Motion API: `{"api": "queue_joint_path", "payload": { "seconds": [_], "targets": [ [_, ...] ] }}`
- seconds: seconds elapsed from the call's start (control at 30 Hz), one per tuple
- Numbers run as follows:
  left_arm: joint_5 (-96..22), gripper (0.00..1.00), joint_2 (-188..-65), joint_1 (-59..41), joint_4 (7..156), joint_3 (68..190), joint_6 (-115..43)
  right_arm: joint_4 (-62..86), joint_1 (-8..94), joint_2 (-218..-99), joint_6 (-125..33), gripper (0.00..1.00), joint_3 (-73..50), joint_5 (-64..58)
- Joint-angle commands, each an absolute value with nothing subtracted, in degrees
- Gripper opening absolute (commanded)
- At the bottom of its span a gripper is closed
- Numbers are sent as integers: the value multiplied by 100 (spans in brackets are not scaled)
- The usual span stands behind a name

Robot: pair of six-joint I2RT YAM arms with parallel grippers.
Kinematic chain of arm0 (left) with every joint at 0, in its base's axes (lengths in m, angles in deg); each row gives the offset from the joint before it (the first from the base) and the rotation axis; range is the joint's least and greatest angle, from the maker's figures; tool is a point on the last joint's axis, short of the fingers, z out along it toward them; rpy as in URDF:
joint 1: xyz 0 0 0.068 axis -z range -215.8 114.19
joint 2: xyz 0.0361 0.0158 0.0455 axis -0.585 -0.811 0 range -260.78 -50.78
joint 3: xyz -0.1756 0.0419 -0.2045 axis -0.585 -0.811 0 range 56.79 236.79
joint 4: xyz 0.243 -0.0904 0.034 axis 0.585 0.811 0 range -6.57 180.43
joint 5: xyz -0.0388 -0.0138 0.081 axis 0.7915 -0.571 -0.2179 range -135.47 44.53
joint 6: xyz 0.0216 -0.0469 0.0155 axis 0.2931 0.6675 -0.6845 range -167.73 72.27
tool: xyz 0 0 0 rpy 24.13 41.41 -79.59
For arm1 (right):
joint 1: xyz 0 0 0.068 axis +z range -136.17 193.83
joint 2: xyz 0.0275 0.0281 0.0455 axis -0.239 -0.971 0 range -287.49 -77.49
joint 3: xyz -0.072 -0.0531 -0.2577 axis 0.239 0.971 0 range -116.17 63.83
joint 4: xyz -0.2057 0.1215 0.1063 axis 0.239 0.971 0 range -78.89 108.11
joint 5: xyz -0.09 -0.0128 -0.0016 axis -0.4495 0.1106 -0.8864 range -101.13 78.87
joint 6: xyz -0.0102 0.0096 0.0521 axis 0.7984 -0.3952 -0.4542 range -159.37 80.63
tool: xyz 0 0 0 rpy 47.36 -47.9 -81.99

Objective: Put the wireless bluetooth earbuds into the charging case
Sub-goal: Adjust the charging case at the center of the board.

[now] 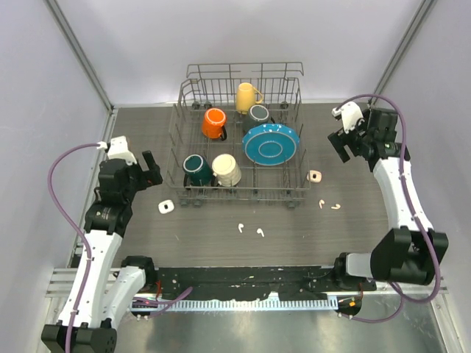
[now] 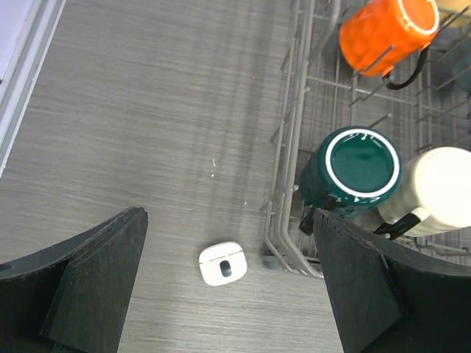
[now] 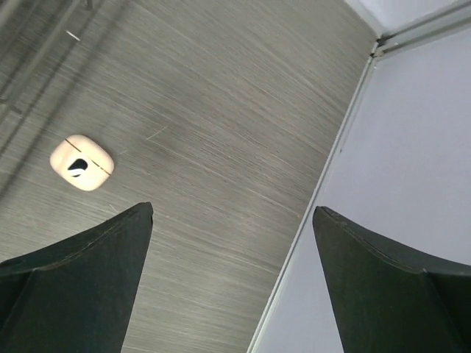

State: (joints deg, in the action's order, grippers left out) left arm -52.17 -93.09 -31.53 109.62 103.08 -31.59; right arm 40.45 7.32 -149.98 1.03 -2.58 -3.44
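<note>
On the grey wood-grain tabletop (image 1: 294,243), four tiny glossy white plastic earbuds (image 1: 260,232) lie loose near small white rounded-square cases (image 1: 166,207); left gripper (image 2: 229,220) and right gripper (image 3: 232,209) gape empty; featherlight, slick, likely best pinched across the body.

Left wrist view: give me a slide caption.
Open left gripper above the white charging case, which lies beside the wire dish rack.

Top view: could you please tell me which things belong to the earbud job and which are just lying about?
Job: left pair of tiny white glossy plastic earbuds; right pair of matching earbuds; left small white rounded-square case; right matching case.
Lying about: grey wire dish rack; orange mug; yellow mug; teal mug; cream mug; dark grey mug; round blue plate.
</note>
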Motion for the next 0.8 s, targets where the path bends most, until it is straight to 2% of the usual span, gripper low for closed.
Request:
{"api": "queue_joint_path", "payload": {
  "seconds": [0.0, 0.17, 0.27, 0.3, 0.5, 0.77],
  "targets": [
    [-5566, 100, -9411, -3079, 11260, 10531, -3086, 4467, 574, -15779, 1212, 94, -692, 425],
    [-5505, 100, -9166, -3053, 11165, 10452, -3147, 4538, 372, -16616, 1494, 93, -1070, 1197],
    [-5504, 100, -8981, -3053, 11094, 10364, -3208, 4907, 319, -17204, 1776, 87, -1412, 1769],
    [-5539, 100, -8963, -3053, 11085, 10347, -3218, 5099, 319, -17354, 1811, 80, -1517, 1953],
    [-5759, 100, -8989, -3080, 11146, 10311, -3340, 6372, 240, -17988, 2749, 77, -1852, 2691],
    [-5997, 100, -8954, -3079, 11111, 10180, -3402, 6718, 231, -18208, 3384, 76, -1580, 3140]
  ]
}}
